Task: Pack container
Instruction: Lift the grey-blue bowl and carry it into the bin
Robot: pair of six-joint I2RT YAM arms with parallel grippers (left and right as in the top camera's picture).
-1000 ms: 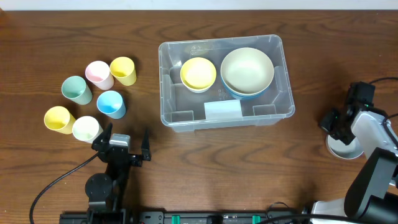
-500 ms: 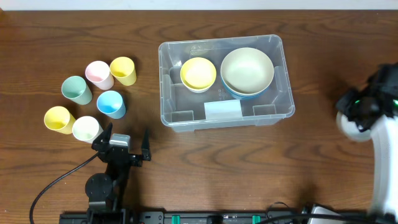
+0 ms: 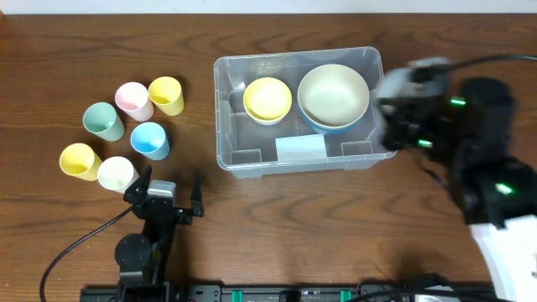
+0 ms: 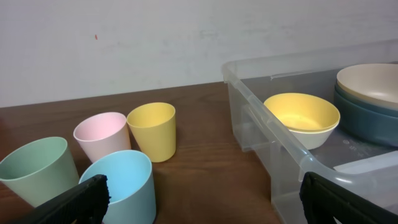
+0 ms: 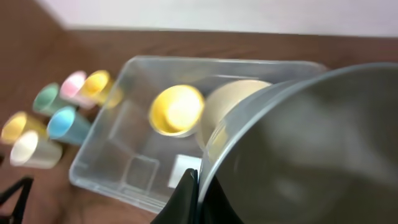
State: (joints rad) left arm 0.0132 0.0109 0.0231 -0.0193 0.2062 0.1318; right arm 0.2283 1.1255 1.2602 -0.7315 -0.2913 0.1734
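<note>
Overhead, the container sits midway across the table holding a yellow bowl and a cream bowl, with cups grouped to its left, my left gripper near them with fingers spread wide, and my right arm a blur at the container's right end. My left wrist camera shows the jaws apart, framing the cups and the container's near corner. My right wrist camera looks down at the container past a grey bowl, its rim pinched tight in my right gripper.

Blurred, edge-cropped grey bowl
</note>
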